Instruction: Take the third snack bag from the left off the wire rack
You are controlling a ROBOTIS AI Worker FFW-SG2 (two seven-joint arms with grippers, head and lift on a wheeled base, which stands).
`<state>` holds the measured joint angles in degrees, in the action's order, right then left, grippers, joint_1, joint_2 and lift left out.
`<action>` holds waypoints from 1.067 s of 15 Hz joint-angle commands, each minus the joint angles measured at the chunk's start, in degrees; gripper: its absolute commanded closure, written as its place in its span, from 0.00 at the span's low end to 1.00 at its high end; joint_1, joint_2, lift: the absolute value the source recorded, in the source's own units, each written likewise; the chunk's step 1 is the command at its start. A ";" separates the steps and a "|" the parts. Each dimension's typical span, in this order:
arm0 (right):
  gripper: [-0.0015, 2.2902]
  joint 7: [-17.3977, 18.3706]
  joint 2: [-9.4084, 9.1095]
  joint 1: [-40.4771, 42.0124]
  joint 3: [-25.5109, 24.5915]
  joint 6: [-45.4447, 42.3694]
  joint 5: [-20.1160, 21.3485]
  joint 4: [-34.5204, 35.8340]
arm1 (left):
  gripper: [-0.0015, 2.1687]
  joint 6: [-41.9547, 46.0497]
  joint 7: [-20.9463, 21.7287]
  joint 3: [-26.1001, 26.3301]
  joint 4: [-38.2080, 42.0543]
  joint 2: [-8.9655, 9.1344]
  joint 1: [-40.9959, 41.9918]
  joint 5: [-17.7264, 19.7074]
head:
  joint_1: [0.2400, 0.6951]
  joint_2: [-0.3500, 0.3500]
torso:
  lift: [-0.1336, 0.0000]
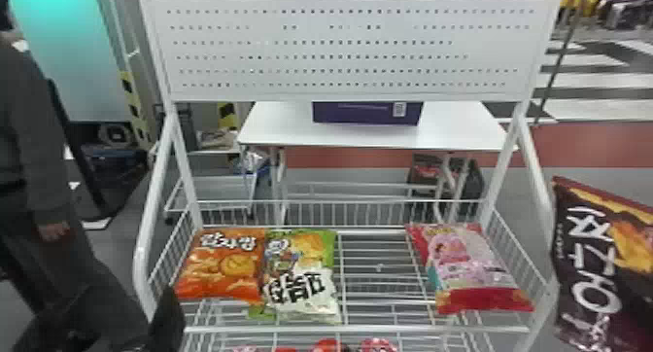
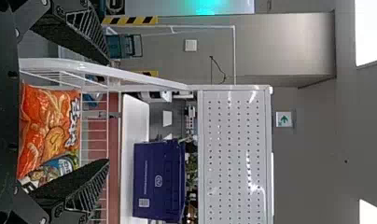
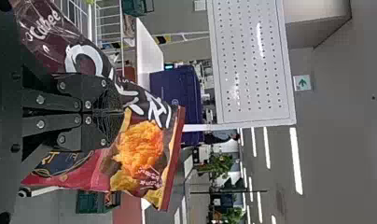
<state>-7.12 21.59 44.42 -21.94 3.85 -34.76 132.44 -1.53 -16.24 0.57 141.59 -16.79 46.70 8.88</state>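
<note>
Task bag: dark maroon snack bag w/ white lettering and orange snack pic (image 1: 602,263), off the rack, hanging in the air just beside the rack's right side, outside its right post.
Right tool: black two-finger right tool (image 3: 107,114) clamped narrow on the maroon bag's mid section; the bag's upper part stands up past the fingers (image 3: 91,135), and its lower part hangs back toward the wrist.
Left tool: black left tool (image 2: 102,112) spread wide w/ nothing between the fingers, at the rack's left end. Orange bag shows in the gap beyond it, not touching.
Rack: white wire rack (image 1: 340,329) w/ low wire walls, top shelf tilted toward the robot.
Left bag: orange crinkly snack bag (image 1: 221,271) flat at the shelf's left end.
2nd bag: green-and-white snack bag (image 1: 299,278) just beside the orange one, edges touching or overlapping, cannot tell which.
Gap: bare wire between the green bag and the next bag.
Right bag: pink-and-red snack bag (image 1: 466,268) flat at the shelf's right end, slightly skewed.
Back panel: white perforated metal panel (image 1: 347,44) upright above the rack.
Behind: dark purple box (image 1: 367,113) on a white tabletop (image 1: 437,127) past the rack.
Lower level: red packs at the bottom edge, too cut off to tell more.
</note>
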 commanded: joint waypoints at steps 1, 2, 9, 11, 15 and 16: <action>0.98 0.00 -0.14 0.32 0.15 -0.54 0.04 0.45 | 0.07 -0.01 -0.02 0.05 0.09 0.26 0.06 -0.09 | 0.57 0.50 | 1.00; 0.98 0.00 -0.32 0.58 0.15 -0.90 0.04 0.80 | 0.07 -0.01 0.07 0.14 0.09 0.35 0.06 -0.09 | 0.57 0.50 | 1.00; 0.98 -0.09 -0.67 0.76 0.50 -1.07 0.22 1.15 | 0.07 0.16 -0.02 0.14 0.27 0.44 0.23 -0.18 | 0.57 0.50 | 1.00; 0.98 -0.09 -0.67 0.76 0.85 -1.25 0.39 1.24 | 0.07 0.16 -0.02 0.14 0.35 0.44 0.32 -0.18 | 0.57 0.50 | 1.00; 0.98 -0.09 -0.67 0.76 1.02 -1.25 0.57 1.24 | 0.07 0.16 -0.02 0.22 0.35 0.62 0.41 -0.27 | 0.57 0.50 | 1.00; 0.98 -0.09 -0.67 0.76 0.94 -1.25 0.57 1.24 | 0.07 0.16 0.07 0.22 0.35 0.62 0.41 -0.27 | 0.57 0.50 | 1.00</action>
<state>-7.22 20.92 45.18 -20.95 2.60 -34.19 133.71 -1.37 -16.25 0.79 141.95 -16.22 47.10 8.61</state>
